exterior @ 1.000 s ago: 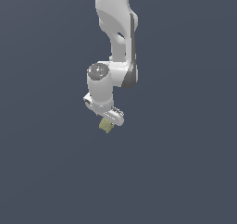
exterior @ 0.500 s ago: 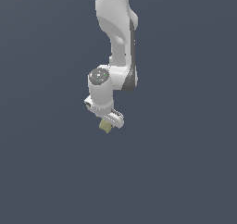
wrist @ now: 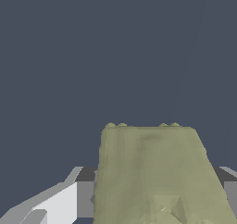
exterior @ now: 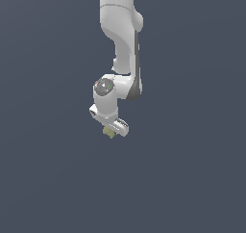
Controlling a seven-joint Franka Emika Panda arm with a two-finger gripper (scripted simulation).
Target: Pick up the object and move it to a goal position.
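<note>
So here's what you've got on screen. In the exterior view your arm comes down from the top edge, white with a dark strip along one side, and bends at a round joint before the wrist drops toward the gripper. Everything hangs in front of a flat slate-blue backdrop.

The object, that little olive-yellow chunk, pokes out just under the gripper body, touching it, a bit toward the exterior view's left of the gripper's lower edge. It's tiny next to the white hand (seriously, you can barely make out its shape from this camera).

Switch to the wrist view and the object fills a big piece of the frame, a faceted olive block with small bumps along its far edge. You can see a white and grey finger right beside it on one side, and a grey sliver of the other on the opposite side, neither pressed up against it yet. So the gripper is still open around the object, with the chunk sitting between the fingers.
</note>
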